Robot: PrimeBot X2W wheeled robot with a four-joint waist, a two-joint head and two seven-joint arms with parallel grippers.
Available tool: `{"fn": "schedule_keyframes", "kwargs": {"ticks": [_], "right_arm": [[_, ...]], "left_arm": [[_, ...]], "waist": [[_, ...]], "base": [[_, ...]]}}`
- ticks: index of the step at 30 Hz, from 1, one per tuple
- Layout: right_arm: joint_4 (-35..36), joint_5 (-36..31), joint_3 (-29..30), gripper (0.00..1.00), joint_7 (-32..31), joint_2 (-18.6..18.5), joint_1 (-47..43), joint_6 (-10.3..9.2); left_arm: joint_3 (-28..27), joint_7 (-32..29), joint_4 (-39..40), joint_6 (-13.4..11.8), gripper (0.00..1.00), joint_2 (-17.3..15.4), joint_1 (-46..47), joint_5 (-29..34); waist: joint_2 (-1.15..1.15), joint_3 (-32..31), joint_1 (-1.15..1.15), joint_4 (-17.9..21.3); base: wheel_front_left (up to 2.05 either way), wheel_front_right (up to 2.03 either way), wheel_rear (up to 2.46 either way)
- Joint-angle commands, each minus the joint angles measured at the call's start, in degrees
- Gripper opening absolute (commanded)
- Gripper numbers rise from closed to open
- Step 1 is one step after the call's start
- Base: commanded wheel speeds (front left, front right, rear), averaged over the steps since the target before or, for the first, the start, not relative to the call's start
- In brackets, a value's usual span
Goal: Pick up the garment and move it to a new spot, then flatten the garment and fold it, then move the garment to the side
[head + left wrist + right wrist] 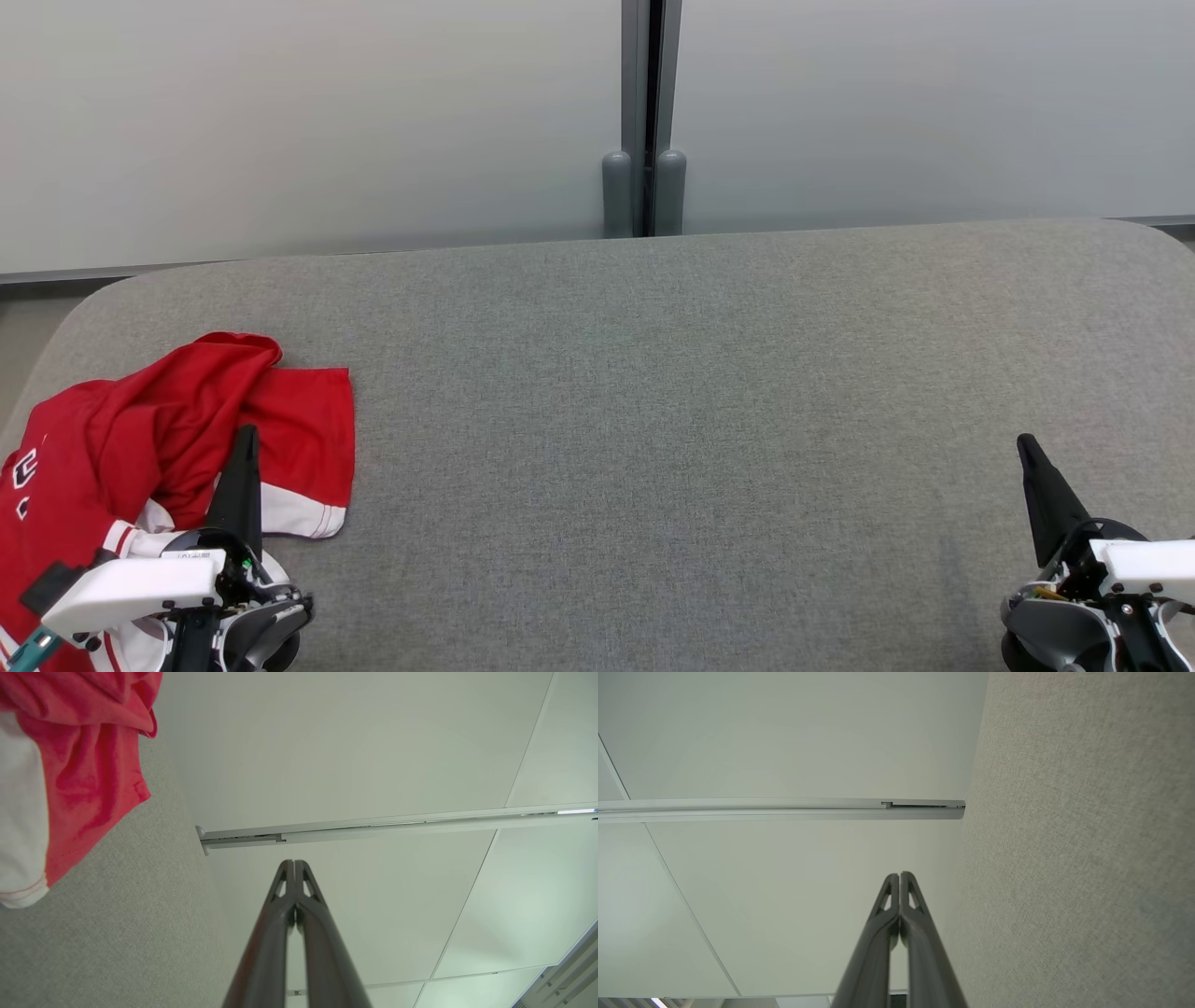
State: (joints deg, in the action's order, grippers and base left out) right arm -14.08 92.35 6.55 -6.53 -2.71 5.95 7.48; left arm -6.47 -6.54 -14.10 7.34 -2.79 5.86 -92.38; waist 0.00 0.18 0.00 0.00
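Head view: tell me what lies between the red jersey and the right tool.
Nothing but bare grey upholstery. In the head view the red jersey lies crumpled at the left, the right tool at the lower right.

Surface: grey woven-fabric top (pixel 653 420) with rounded far corners, spanning 9 to 3 o'clock and down to 6 in the head view.
Wall: pale frosted panels (pixel 280 121), matt, across 10 to 2 o'clock behind the top.
Joint: dark grey vertical post (pixel 651 93) at 12 o'clock, dividing the panels.
Post base: two rounded grey caps (pixel 617 191), side by side, at the top's far edge.
Skirting: grey strip (pixel 75 273), 9 to 10 o'clock.
Floor: beige patch (pixel 19 336), 9 o'clock.
Light: soft, even; bright strip (pixel 577 811) at 3 o'clock in the left wrist view.
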Motion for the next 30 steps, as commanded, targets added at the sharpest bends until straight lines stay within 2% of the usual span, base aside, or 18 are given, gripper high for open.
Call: {"fn": "schedule_keyframes", "kwargs": {"ticks": [1, 30], "right_arm": [[0.1, 0.1, 0.1, 0.0, -0.2, -0.3, 0.5, 0.02], [0.1, 0.1, 0.1, 0.0, -0.2, -0.3, 0.5, 0.02]], "left_arm": [[-0.2, -0.2, 0.2, 0.3, 0.0, -0.2, 0.8, -0.1], [-0.2, -0.2, 0.2, 0.3, 0.0, -0.2, 0.8, -0.1]], "waist": [[0.0, 0.0, 0.0, 0.0], [0.0, 0.0, 0.0, 0.0]], "base": [[0.0, 0.0, 0.0], [0.0, 0.0, 0.0]]}}
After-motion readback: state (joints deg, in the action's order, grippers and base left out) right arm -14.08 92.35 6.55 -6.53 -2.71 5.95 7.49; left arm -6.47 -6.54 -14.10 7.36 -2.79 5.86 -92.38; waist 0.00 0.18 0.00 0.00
